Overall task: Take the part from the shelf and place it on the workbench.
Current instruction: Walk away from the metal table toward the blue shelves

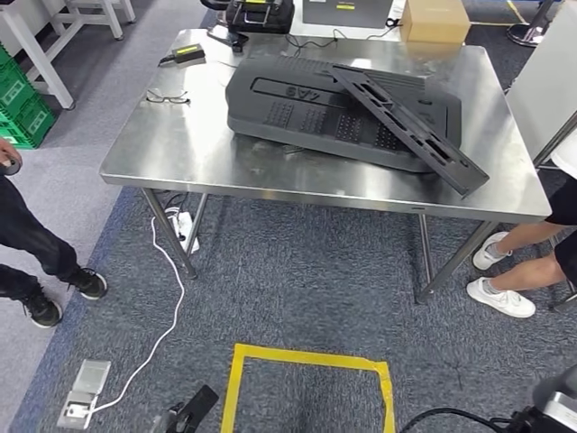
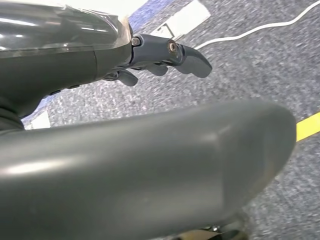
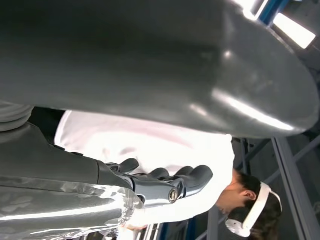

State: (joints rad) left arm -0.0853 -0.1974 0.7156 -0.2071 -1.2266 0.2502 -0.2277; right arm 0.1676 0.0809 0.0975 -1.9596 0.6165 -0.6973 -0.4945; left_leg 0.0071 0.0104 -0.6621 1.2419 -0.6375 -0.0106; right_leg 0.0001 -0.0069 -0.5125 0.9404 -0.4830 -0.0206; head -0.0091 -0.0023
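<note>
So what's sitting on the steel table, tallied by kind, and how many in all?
Large dark plastic panel: 1
Long dark slotted bar leaning across it: 1
Eyeglasses: 1
Small black device with yellow label: 1
Black stand-like object at the back edge: 1
Total: 5 on the steel table, plus cables

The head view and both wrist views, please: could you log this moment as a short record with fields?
Workbench: steel table
Parts: long slotted bar leaning across large dark moulded panel
Also on table: glasses
Left hand: holds nothing, over carpet
Right hand: holds nothing, fingers slightly curled
Floor: yellow tape square
People: shoes beside table
</note>
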